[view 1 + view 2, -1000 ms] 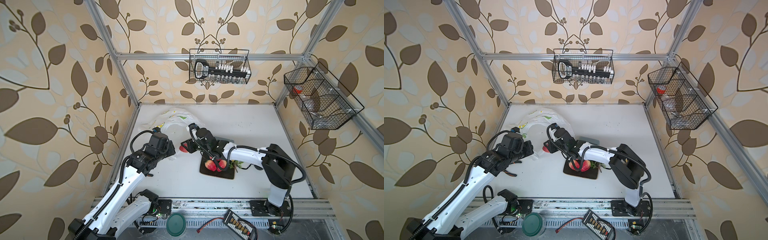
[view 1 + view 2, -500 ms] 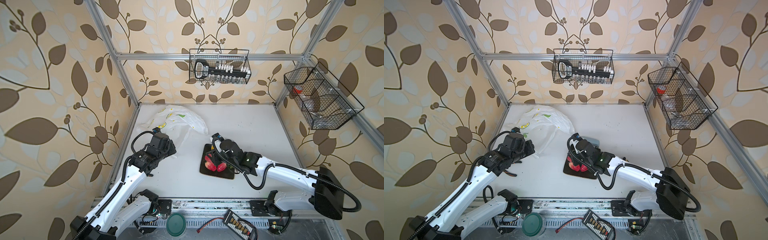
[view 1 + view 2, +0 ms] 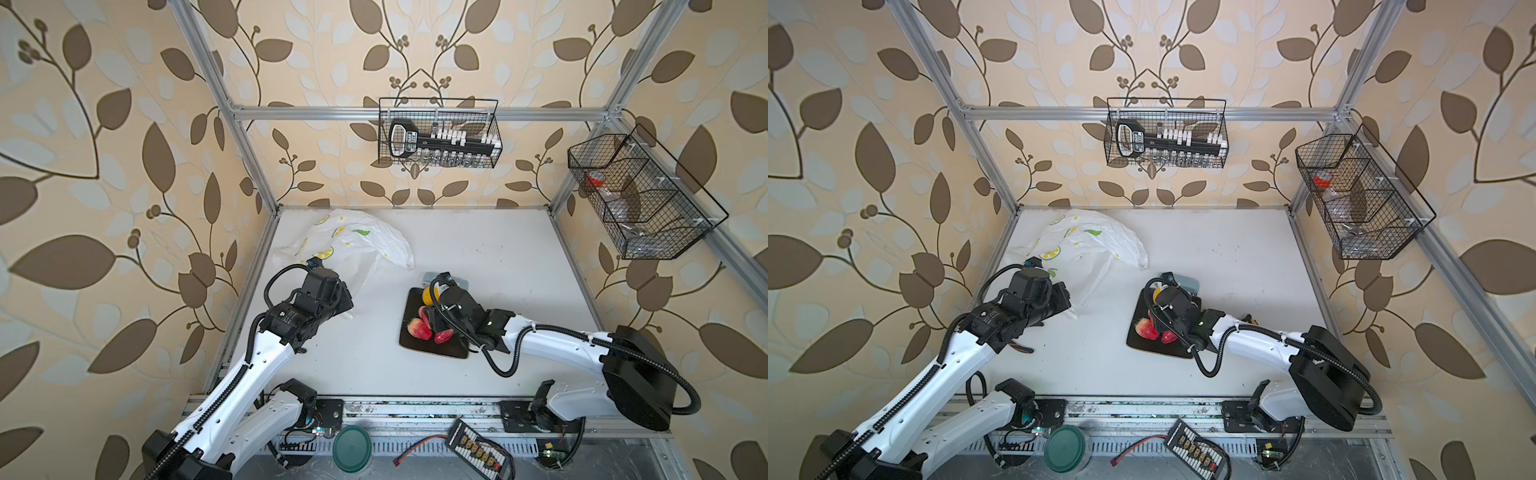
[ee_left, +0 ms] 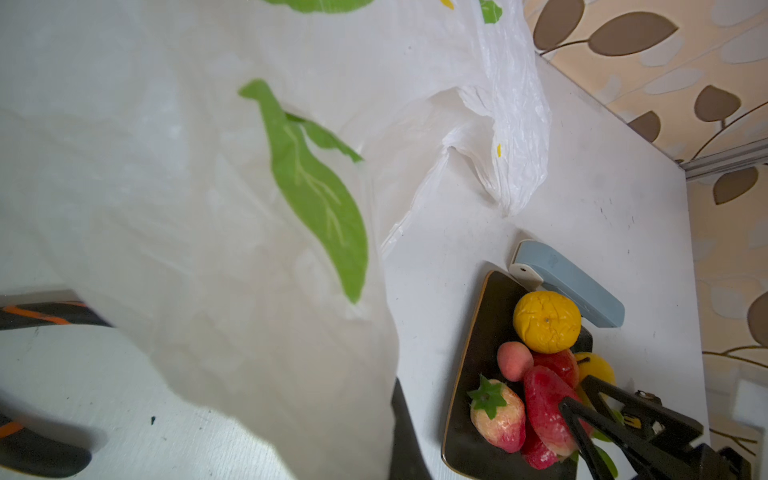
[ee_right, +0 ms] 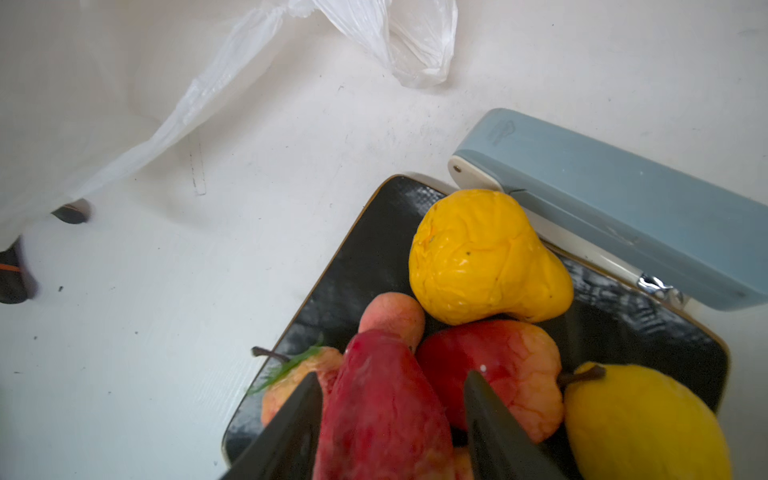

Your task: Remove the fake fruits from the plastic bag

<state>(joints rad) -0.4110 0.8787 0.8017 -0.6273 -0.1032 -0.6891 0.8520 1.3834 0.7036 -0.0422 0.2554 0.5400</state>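
- Right wrist view shows my right pincer (image 5: pixel 392 376) spread low over the black tray (image 5: pixel 365 266), with one finger on each side of a dark red strawberry (image 5: pixel 382 419). A sliver of gap shows at one finger, so I judge the berry rests on the pile, not in my grip.
- I hang here because the fake fruits are gathered on the tray. A dented orange (image 5: pixel 486 257), a small peach (image 5: pixel 392 316), a yellow pear (image 5: pixel 640 424) and a green-capped strawberry (image 4: pixel 496 419) lie there, touching one another.
- My left pincer (image 3: pixel 344 306) is pressed together on what looks like a fold of the plastic bag (image 3: pixel 361 241). I judge that this holds the film up and steady, and it drapes across most of the left wrist view.
- The bag sits at the back left of the white table (image 3: pixel 498 257), apart from the tray, and it looks slack. I cannot tell whether any fruit is inside.
- A blue-grey hinged case (image 5: pixel 623 208) lies against the tray's far rim, just beside the orange, and crowds that side.
- Orange-handled pliers (image 4: pixel 45 312) lie partly under the bag near my left pincer, and I could snag them.
- The fruits are glossy and heaped, so a sideways nudge from my fingers could roll one off the tray.
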